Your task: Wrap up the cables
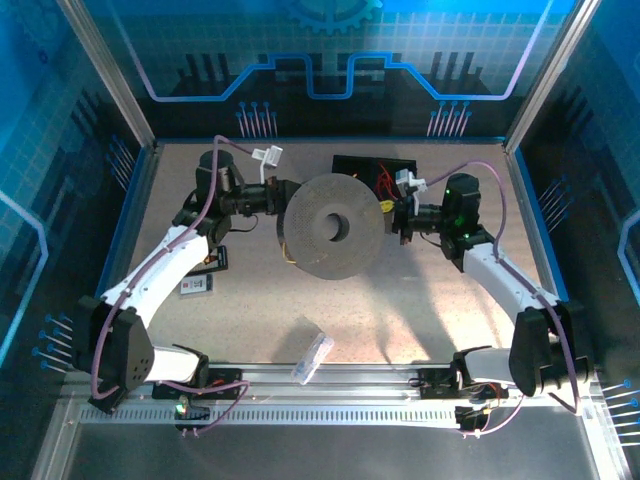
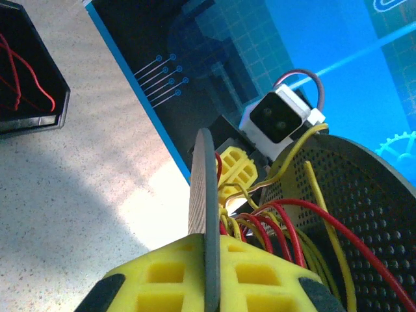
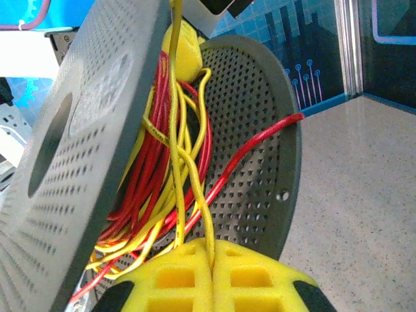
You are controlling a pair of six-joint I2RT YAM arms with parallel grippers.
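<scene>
Cables from spool into right end effector

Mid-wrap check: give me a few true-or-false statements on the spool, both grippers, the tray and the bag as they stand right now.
1. Red and yellow cables sit between the two discs of the spool. True.
2. The left gripper has its jaws shut on a disc edge of the spool. True.
3. The right gripper has its jaws wide open. False: they are shut on a yellow cable.
4. The black tray is empty. False: red wires lie in it.
5. The clear bag lies beside the tray. False: it lies by the front rail, on the near side of the spool.
</scene>
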